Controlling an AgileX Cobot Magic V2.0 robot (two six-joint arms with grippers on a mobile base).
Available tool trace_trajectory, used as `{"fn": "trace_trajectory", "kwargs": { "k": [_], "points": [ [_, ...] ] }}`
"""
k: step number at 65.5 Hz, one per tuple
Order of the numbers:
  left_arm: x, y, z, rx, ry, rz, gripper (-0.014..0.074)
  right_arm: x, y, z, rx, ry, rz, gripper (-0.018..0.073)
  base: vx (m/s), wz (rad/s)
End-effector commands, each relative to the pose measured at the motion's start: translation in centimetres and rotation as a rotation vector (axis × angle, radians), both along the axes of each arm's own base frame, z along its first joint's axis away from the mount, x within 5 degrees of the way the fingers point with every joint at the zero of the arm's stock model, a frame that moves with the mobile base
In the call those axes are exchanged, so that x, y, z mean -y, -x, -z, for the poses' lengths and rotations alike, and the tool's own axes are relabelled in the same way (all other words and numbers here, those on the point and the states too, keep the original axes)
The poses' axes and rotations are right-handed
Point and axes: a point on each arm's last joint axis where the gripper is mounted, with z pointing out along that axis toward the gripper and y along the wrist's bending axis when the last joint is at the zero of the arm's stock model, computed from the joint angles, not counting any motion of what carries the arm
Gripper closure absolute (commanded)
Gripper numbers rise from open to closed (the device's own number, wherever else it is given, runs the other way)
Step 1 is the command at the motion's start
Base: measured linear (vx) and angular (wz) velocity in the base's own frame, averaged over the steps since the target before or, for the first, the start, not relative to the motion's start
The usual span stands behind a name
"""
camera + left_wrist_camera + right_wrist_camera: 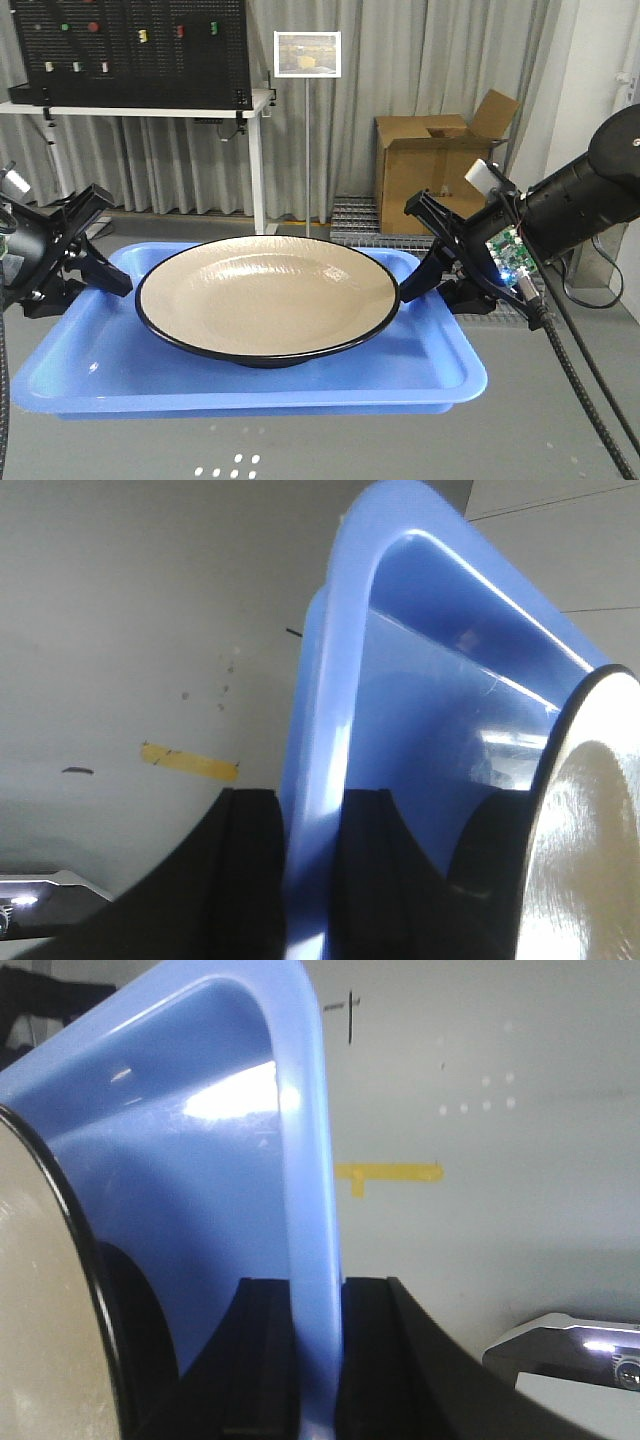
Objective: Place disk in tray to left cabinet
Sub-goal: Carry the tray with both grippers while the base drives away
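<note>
So, tray [60, 375]: blue, rounded corners, low rim, held roughly level between the two arms, long side across the front view.
Disk [268, 295]: tan, glossy, thin black rim, sits in the middle of the tray, upright on its base, and covers most of the tray floor. Its rim stands higher than the tray rim.
Left tool [108, 262]: clamped on the tray's left short rim. The left wrist view shows the black fingers [250, 880] pressed on both sides of the blue wall [330, 730], no gap. The disk edge [580, 830] is just beside them, and I can't tell if it touches.
Right tool [425, 262]: same grip on the right short rim. The right wrist view shows fingers [265, 1360] closed either side of the wall [300, 1160], with the disk [40, 1290] near the inner finger.
Floor: grey, seen past the tray in both wrist views, with a yellow tape mark on each side [190, 763] [390, 1173].
Backdrop: grey curtain [420, 60] along the far wall.
Pegboard [135, 45]: black, on a white stand, far left, with a few small coloured items hung on it.
Cardboard box [435, 165]: flaps open, far right, behind the right arm.
Sign [307, 52]: small framed picture on a thin pole, between the pegboard and the box.
</note>
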Motion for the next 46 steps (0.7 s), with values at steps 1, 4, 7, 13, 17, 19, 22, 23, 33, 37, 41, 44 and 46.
{"fn": "trace_trajectory", "kwargs": {
  "k": [1, 4, 7, 13, 17, 19, 22, 23, 33, 37, 41, 44, 46],
  "points": [
    [2.20, 1.96, -3.89, 0.053, 0.213, 0.054, 0.0596, -1.65, 1.97, -4.49, 0.077, -0.211, -0.027, 0.0561, 0.68, -0.13],
    [2.20, 1.96, -3.89, 0.053, 0.213, 0.054, 0.0596, -1.66, 1.99, -4.49, 0.075, -0.210, -0.028, 0.0561, 0.68, -0.12],
    [2.20, 1.96, -3.89, 0.053, 0.213, 0.054, 0.0596, -1.66, 1.99, -4.49, 0.075, -0.210, -0.028, 0.0561, 0.67, -0.12],
    [2.20, 1.96, -3.89, 0.053, 0.213, 0.054, 0.0596, -1.65, 1.99, -4.48, 0.075, -0.209, -0.028, 0.0561, 0.67, -0.12],
    [2.20, 1.96, -3.89, 0.053, 0.213, 0.054, 0.0596, -1.65, 1.99, -4.48, 0.075, -0.209, -0.028, 0.0561, 0.66, -0.11],
    [2.20, 1.96, -3.89, 0.053, 0.213, 0.054, 0.0596, -1.65, 1.99, -4.48, 0.075, -0.209, -0.028, 0.0561, 0.66, -0.09],
    [2.20, 1.96, -3.89, 0.053, 0.213, 0.054, 0.0596, -1.65, 1.99, -4.48, 0.075, -0.209, -0.028, 0.0561, 0.65, -0.08],
    [2.20, 1.96, -3.89, 0.053, 0.213, 0.054, 0.0596, -1.65, 1.99, -4.48, 0.075, -0.209, -0.028, 0.0561, 0.65, -0.07],
    [2.20, 1.96, -3.89, 0.053, 0.213, 0.054, 0.0596, -1.65, 1.99, -4.48, 0.075, -0.209, -0.028, 0.0561, 0.64, -0.06],
    [2.20, 1.96, -3.89, 0.053, 0.213, 0.054, 0.0596, -1.65, 1.99, -4.48, 0.075, -0.209, -0.028, 0.0561, 0.63, -0.05],
    [2.20, 1.96, -3.89, 0.053, 0.213, 0.054, 0.0596, -1.65, 1.99, -4.48, 0.075, -0.209, -0.028, 0.0561, 0.63, -0.06],
    [2.20, 1.96, -3.89, 0.053, 0.213, 0.054, 0.0596, -1.65, 1.99, -4.48, 0.075, -0.209, -0.028, 0.0561, 0.63, -0.07],
    [2.20, 1.96, -3.89, 0.053, 0.213, 0.054, 0.0596, -1.65, 1.99, -4.48, 0.075, -0.209, -0.028, 0.0561, 0.62, -0.07]
  ]
}}
